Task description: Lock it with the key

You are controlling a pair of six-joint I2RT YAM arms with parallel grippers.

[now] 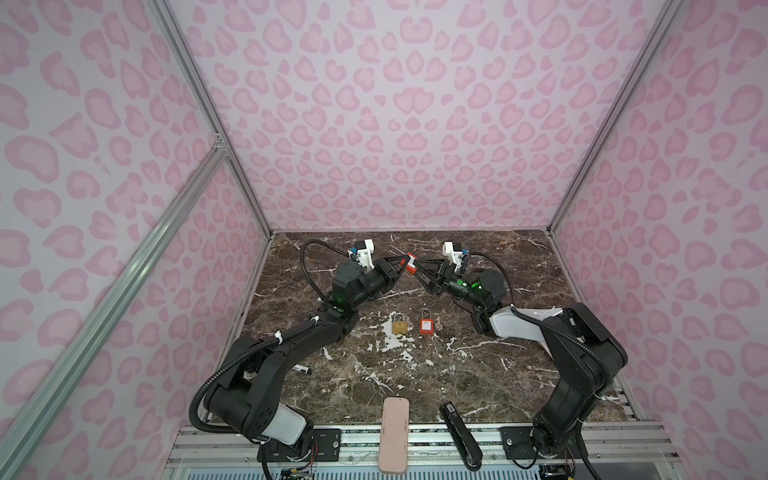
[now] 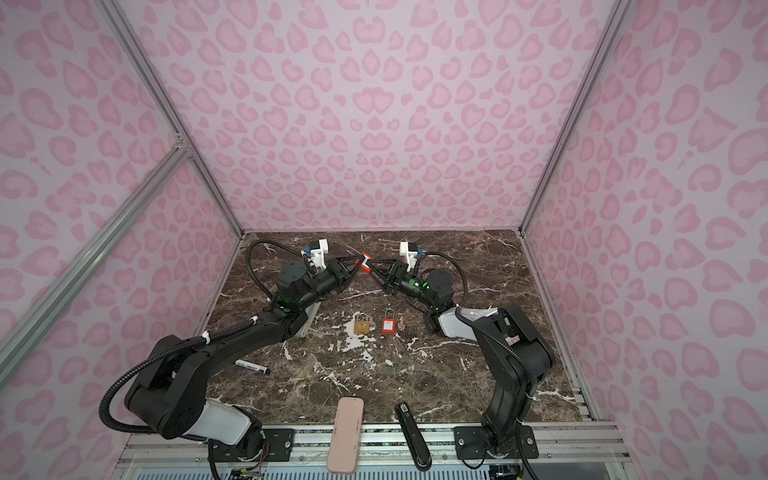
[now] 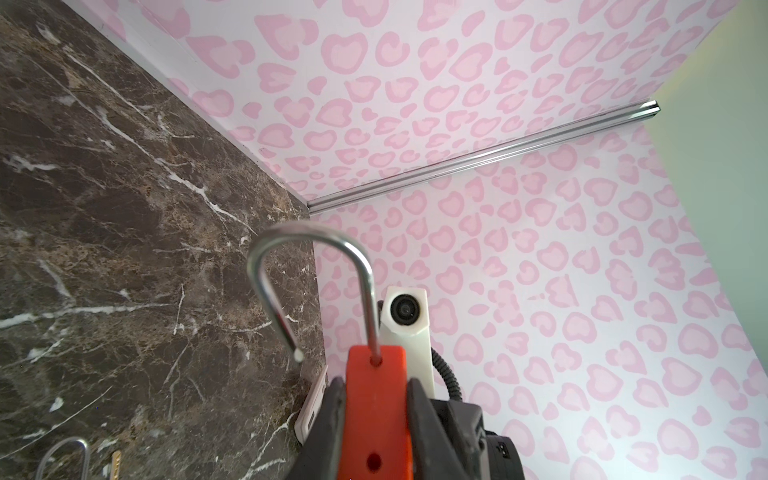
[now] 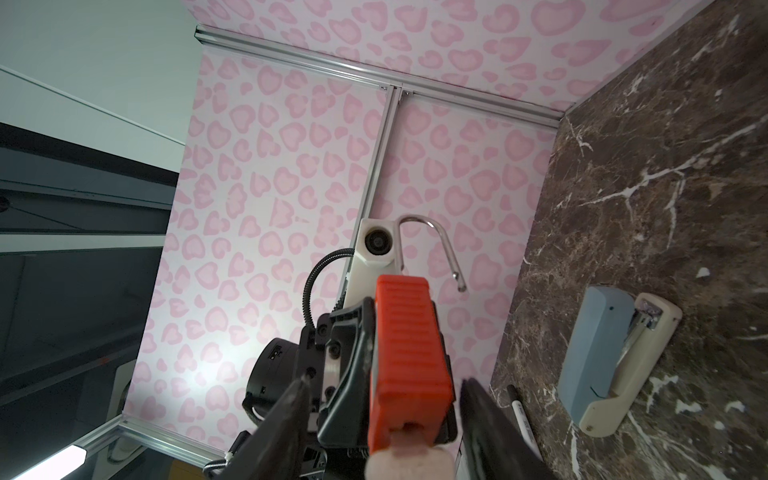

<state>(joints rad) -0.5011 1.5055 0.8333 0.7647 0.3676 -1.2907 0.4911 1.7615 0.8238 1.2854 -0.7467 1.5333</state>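
left tool (image 3: pixel 376 384): clamped on red padlock (image 3: pixel 376 419), steadying it aloft | shackle (image 3: pixel 309 235): open | right tool (image 4: pixel 386 380): jaws apart around inserted key (image 4: pixel 405 459), poised to close

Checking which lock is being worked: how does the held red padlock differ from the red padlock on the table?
The held red padlock is aloft, clamped in the left tool; the table red padlock lies flat, untouched. The held one's shackle hangs open; the table one's looks closed. Both have red bodies and silver shackles.
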